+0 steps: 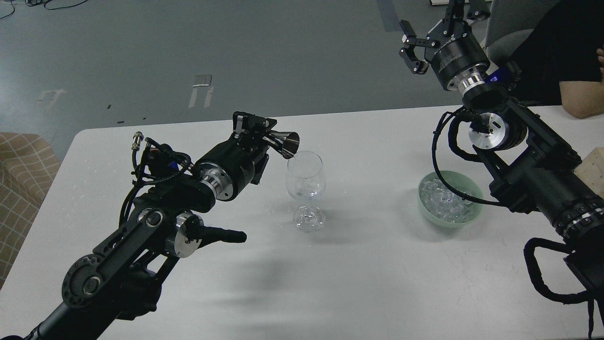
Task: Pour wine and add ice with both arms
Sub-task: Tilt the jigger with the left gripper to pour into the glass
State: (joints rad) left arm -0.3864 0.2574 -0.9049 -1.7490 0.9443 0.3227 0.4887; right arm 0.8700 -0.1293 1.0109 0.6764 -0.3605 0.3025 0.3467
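Observation:
A clear stemmed wine glass (306, 187) stands upright near the middle of the white table (358, 278). My left gripper (264, 134) is shut on a shiny metal jigger (285, 142), tipped sideways with its mouth at the glass's left rim. A thin clear stream runs from it into the glass. The ice (446, 203) is a heap of small clear cubes in a pale green bowl (429, 216) at the right. My right gripper (427, 35) is open and empty, raised high beyond the table's far edge, well above and behind the bowl.
A person's arm (583, 101) in a black sleeve rests at the table's far right corner. A beige block (595, 165) lies at the right edge. A checked cushion (21, 170) sits left of the table. Some droplets lie on the table left of the glass's foot.

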